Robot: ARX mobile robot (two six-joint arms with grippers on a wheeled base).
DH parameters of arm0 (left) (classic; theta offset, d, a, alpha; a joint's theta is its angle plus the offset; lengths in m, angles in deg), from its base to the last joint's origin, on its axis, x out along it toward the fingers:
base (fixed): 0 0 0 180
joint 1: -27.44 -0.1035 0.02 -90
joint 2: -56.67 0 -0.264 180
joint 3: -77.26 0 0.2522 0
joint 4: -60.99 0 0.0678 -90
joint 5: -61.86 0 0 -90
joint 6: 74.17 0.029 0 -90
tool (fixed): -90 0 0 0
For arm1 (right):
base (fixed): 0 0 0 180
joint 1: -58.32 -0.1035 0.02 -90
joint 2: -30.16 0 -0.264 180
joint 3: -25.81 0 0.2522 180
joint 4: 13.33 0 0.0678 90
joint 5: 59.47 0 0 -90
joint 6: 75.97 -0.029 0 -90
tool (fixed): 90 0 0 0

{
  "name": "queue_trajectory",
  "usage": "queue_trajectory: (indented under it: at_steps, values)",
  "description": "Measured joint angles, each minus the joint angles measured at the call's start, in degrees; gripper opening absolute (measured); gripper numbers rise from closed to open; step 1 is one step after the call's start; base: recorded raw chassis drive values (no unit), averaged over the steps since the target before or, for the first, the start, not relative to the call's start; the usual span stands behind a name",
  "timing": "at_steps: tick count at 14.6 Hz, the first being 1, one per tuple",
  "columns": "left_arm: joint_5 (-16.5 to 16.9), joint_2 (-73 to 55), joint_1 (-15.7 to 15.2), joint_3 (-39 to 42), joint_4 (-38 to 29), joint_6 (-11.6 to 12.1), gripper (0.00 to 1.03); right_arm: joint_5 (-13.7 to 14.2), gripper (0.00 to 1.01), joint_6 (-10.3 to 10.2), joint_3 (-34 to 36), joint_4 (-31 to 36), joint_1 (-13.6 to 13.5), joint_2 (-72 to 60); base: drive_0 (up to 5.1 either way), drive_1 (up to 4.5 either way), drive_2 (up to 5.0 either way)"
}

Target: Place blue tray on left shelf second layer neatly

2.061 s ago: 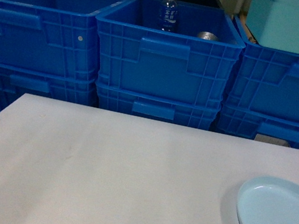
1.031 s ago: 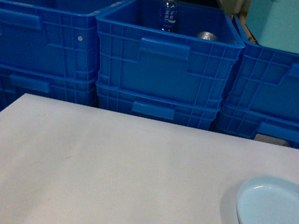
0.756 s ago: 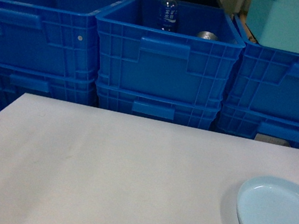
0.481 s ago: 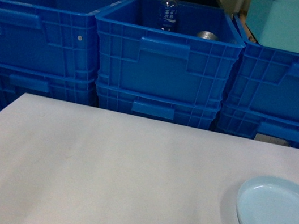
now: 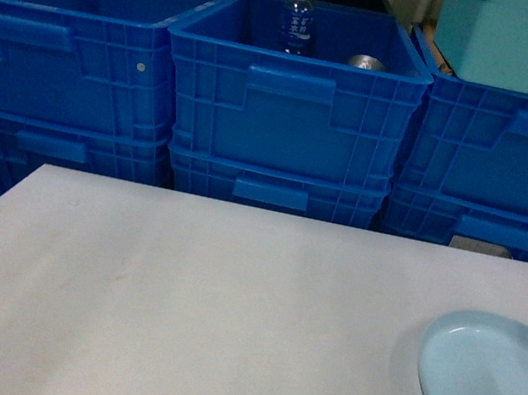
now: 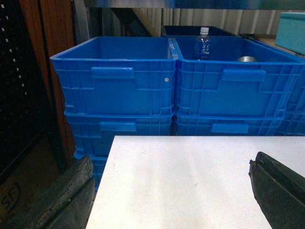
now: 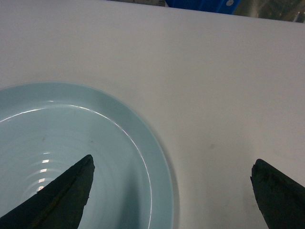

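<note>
Right claw (image 7: 171,191) is hanging spread wide over the right rim of the blue tray (image 7: 71,157), which is lying flat on the table (image 7: 214,71). Left claw (image 6: 171,191) is likewise agape, empty. Step in hand appears to be approach; next, lowering and pinching the rim.

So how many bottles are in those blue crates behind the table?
1: a clear bottle with a white cap, standing upright in the middle top crate beside a metal can. Others may be hidden below the crate walls.

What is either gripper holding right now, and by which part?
Nothing. Both grippers are open: the right gripper hovers over the blue tray's rim, the left gripper over the white table.
</note>
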State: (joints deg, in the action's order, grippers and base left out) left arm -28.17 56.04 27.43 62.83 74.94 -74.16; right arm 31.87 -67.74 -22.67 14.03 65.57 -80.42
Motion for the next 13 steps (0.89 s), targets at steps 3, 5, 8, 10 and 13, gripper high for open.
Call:
queue_trajectory:
  at_steps: [3, 5, 8, 10, 13]
  values:
    - [0.00, 0.00, 0.00, 0.00, 0.00, 0.00, 0.98, -1.27, 0.98, -0.94, -1.49, -2.45, 0.35, -4.63, 0.0, 0.00, 0.0]
    - [-0.02, 0.00, 0.00, 0.00, 0.00, 0.00, 0.98, -2.60, 0.98, -4.17, -1.55, -3.13, 0.94, -5.73, 0.0, 0.00, 0.0]
    - [-0.02, 0.00, 0.00, 0.00, 0.00, 0.02, 0.98, -3.82, 0.98, -7.67, -1.75, -2.60, 2.78, -7.56, 0.0, 0.00, 0.0]
    - [0.00, 0.00, 0.00, 0.00, 0.00, 0.00, 0.98, -4.33, 0.98, -8.63, -1.64, -2.43, 2.84, -8.35, 0.0, 0.00, 0.0]
    - [0.00, 0.00, 0.00, 0.00, 0.00, 0.00, 0.98, -3.48, 0.84, -8.90, -1.64, -2.05, 1.88, -9.07, 0.0, 0.00, 0.0]
